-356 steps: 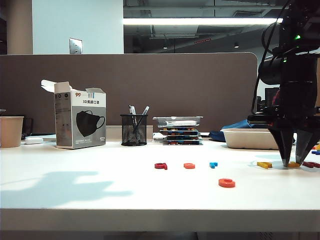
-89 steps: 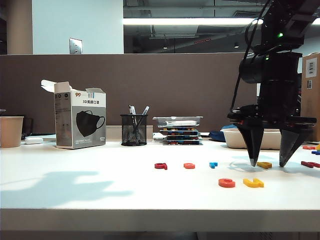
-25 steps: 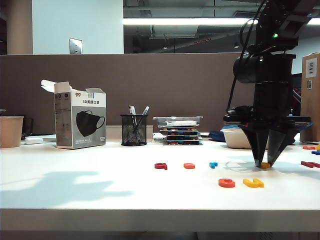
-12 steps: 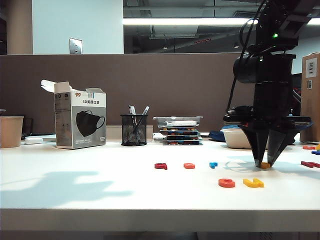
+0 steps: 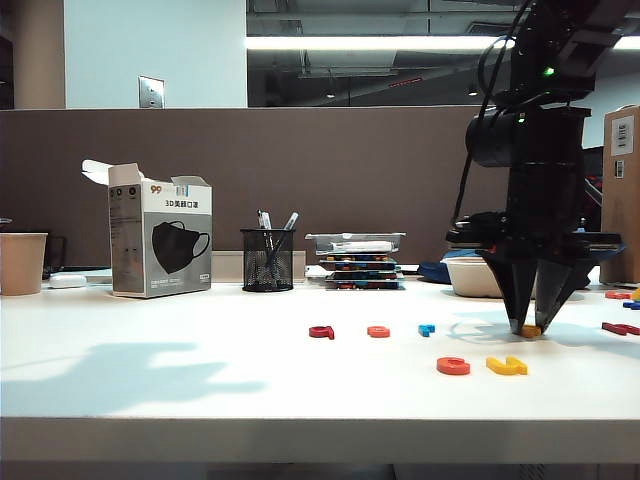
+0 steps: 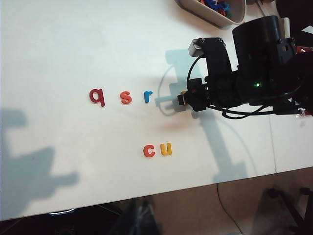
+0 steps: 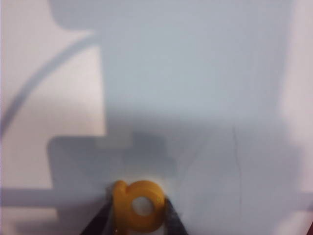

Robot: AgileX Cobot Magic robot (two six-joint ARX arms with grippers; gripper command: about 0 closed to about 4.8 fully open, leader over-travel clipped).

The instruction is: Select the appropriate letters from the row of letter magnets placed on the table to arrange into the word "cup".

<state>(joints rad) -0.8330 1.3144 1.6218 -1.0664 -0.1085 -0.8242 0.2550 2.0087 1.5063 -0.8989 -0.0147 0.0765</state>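
You've got a wide white tabletop w/ a brown partition behind it. On the left of the exterior view sit a mask box and a paper cup; mid-back, a mesh pen holder and a stack of trays.

Your right arm stands tall on the right side of that view, pointing straight down. The right gripper has its tips at the tabletop, clamped on the yellow "p"; in the right wrist view you see both dark fingers pressed against the letter's sides. Whether the "p" is lifted or resting on the surface is hard to tell, prob. touching.

The left gripper's wrist cam looks down on the tabletop from above, and it's the gripper you're keeping shut and empty.

The row of letter magnets: dark red "q", orange "s", blue "r", all in line, spaced apart. Nearer the front edge, the orange-red "c" and yellow "u" lie just beside each other. The "p" sits in the row's line, past the "r", apart from the "c"/"u" pair.
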